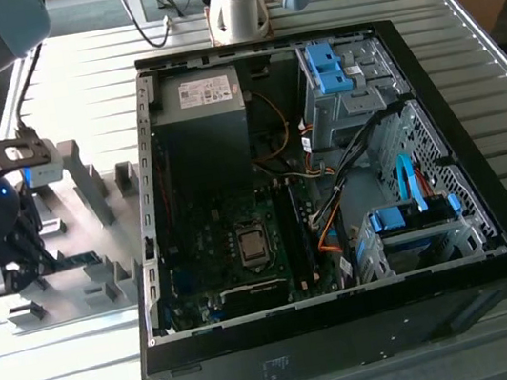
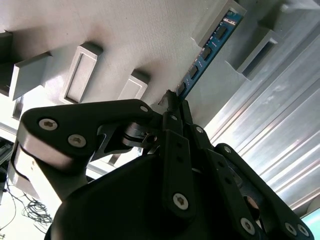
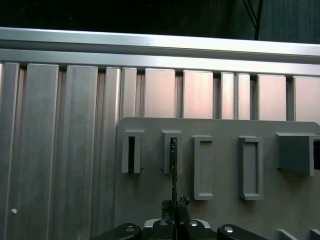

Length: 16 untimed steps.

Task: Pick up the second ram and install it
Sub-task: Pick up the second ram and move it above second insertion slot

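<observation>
Gripper (image 2: 176,100) seems clamped on the ram (image 2: 206,54): second wrist view shows its blue face, first wrist view just its thin edge.

You have no text you can read here. Inside the computer case (image 1: 373,335), the white label (image 1: 209,91) on the power supply (image 1: 201,131) carries print too fine to make out. The same goes for the end sticker (image 2: 231,20) on the second ram (image 2: 202,60).
</observation>
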### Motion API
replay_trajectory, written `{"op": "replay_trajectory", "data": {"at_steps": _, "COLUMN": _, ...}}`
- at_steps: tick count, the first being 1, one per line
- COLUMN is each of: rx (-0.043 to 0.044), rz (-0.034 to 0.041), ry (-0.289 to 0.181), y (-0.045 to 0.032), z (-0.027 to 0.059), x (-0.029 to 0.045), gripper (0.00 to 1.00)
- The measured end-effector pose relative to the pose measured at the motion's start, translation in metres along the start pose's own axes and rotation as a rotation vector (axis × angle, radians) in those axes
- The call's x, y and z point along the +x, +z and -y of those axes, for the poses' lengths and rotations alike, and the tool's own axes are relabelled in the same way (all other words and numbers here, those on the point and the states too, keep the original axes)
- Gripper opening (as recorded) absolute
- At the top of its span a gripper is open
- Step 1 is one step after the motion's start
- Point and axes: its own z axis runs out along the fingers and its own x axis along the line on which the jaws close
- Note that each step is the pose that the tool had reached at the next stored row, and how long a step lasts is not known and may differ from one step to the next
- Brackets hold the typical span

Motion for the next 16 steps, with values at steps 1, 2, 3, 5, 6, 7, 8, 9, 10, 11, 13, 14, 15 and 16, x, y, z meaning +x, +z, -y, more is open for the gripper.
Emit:
{"op": "replay_trajectory", "data": {"at_steps": 1, "rx": 0.0, "rz": -0.0001, "ry": 0.0, "y": -0.0004, "z": 0.0, "x": 0.0, "gripper": 0.14}}
{"op": "replay_trajectory", "data": {"at_steps": 2, "rx": 0.0, "rz": 0.0, "ry": 0.0, "y": -0.0005, "z": 0.0, "x": 0.0, "gripper": 0.14}}
{"op": "replay_trajectory", "data": {"at_steps": 3, "rx": 0.0, "rz": 0.0, "ry": 0.0, "y": -0.0008, "z": 0.0, "x": 0.0, "gripper": 0.14}}
{"op": "replay_trajectory", "data": {"at_steps": 5, "rx": 0.0, "rz": 0.0, "ry": 0.0, "y": -0.0015, "z": -0.0001, "x": -0.0001, "gripper": 0.14}}
{"op": "replay_trajectory", "data": {"at_steps": 6, "rx": 0.0001, "rz": 0.0001, "ry": 0.0, "y": -0.0016, "z": -0.0001, "x": -0.0001, "gripper": 0.14}}
{"op": "replay_trajectory", "data": {"at_steps": 7, "rx": 0.0001, "rz": 0.0, "ry": 0.0, "y": -0.0018, "z": -0.0001, "x": -0.0001, "gripper": 0.14}}
{"op": "replay_trajectory", "data": {"at_steps": 8, "rx": 0.0, "rz": -0.0001, "ry": 0.0, "y": -0.0021, "z": -0.0001, "x": -0.0001, "gripper": 0.14}}
{"op": "replay_trajectory", "data": {"at_steps": 9, "rx": 0.0, "rz": -0.0001, "ry": 0.0, "y": -0.0024, "z": -0.0001, "x": -0.0001, "gripper": 0.14}}
{"op": "replay_trajectory", "data": {"at_steps": 10, "rx": -0.0001, "rz": -0.0001, "ry": 0.0, "y": -0.0026, "z": -0.0001, "x": -0.0002, "gripper": 0.14}}
{"op": "replay_trajectory", "data": {"at_steps": 11, "rx": -0.0001, "rz": -0.0001, "ry": 0.0, "y": -0.0029, "z": -0.0001, "x": -0.0002, "gripper": 0.14}}
{"op": "replay_trajectory", "data": {"at_steps": 13, "rx": -0.0001, "rz": -0.0001, "ry": 0.0, "y": -0.0035, "z": -0.0001, "x": -0.0002, "gripper": 0.14}}
{"op": "replay_trajectory", "data": {"at_steps": 14, "rx": -0.0001, "rz": -0.0001, "ry": 0.0, "y": -0.0039, "z": -0.0001, "x": -0.0002, "gripper": 0.14}}
{"op": "replay_trajectory", "data": {"at_steps": 15, "rx": -0.0002, "rz": -0.0002, "ry": 0.0, "y": -0.0044, "z": -0.0002, "x": -0.0003, "gripper": 0.14}}
{"op": "replay_trajectory", "data": {"at_steps": 16, "rx": -0.0001, "rz": -0.0002, "ry": 0.0, "y": -0.0048, "z": -0.0002, "x": -0.0003, "gripper": 0.14}}
